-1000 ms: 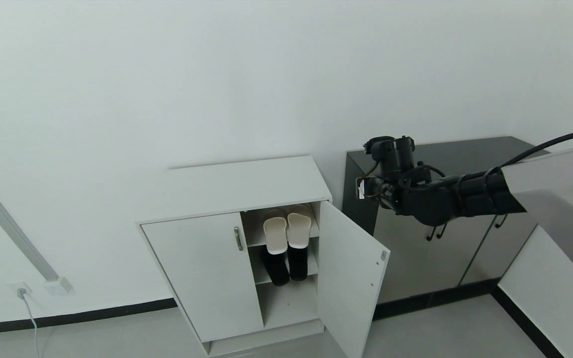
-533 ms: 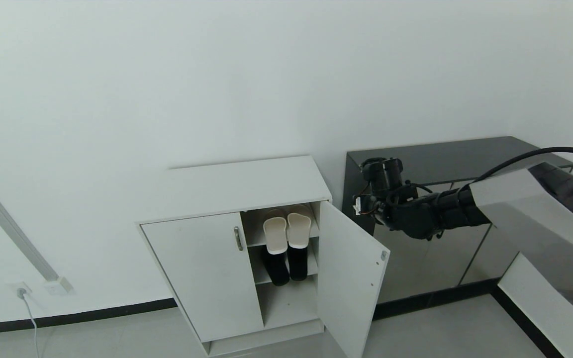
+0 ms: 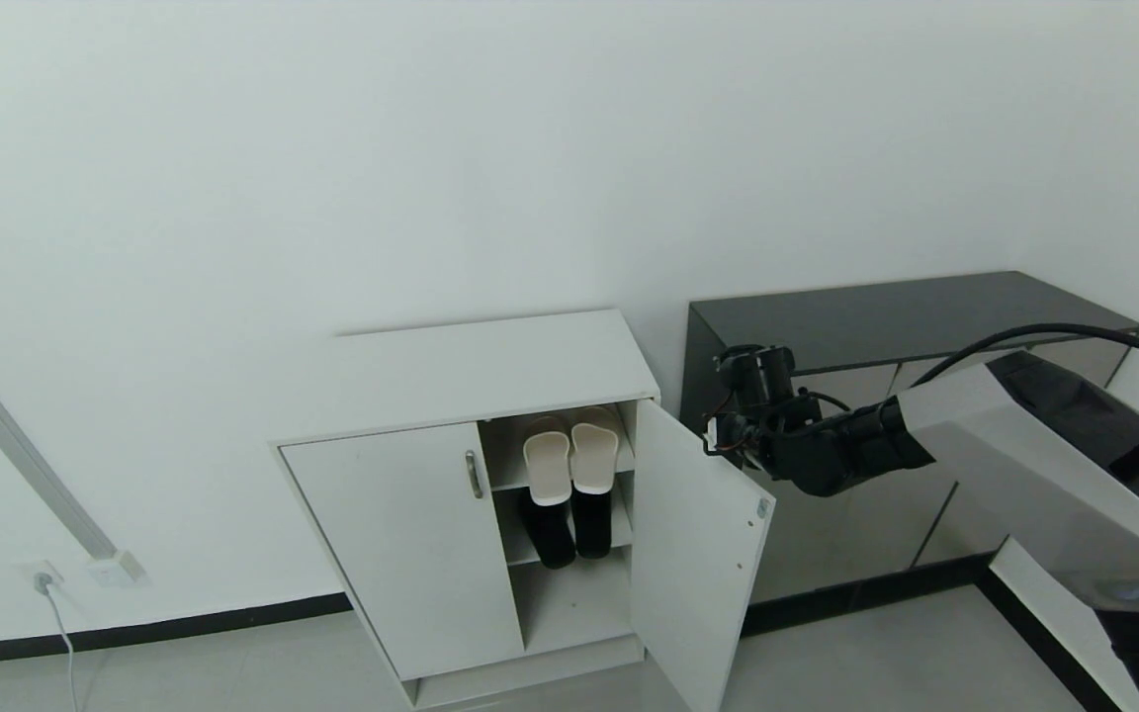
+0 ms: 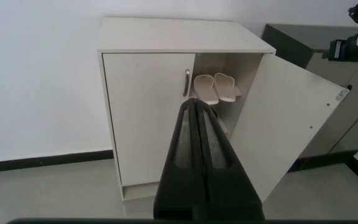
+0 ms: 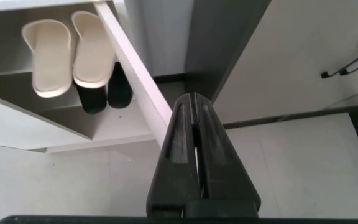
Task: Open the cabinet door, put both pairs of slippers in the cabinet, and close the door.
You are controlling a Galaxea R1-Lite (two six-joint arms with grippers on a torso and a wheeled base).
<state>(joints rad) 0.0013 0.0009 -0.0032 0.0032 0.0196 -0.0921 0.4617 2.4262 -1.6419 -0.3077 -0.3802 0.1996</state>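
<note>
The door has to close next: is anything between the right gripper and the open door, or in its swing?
Nothing visible stands between the right gripper and the open door. The white slippers overhang their shelf; whether they reach into the door's swing, I cannot tell.

**Lighting: bright, soft and even**

Light was bright and diffuse in all views. The plain white wall (image 3: 431,148) was evenly lit. The white two-door wooden cabinet (image 3: 490,366) was brightest on its top, with mild shade over its inner shelves. The glossy dark grey sideboard (image 3: 886,307) carried a pale sheen on top. Shadows were faint and soft-edged.
</note>
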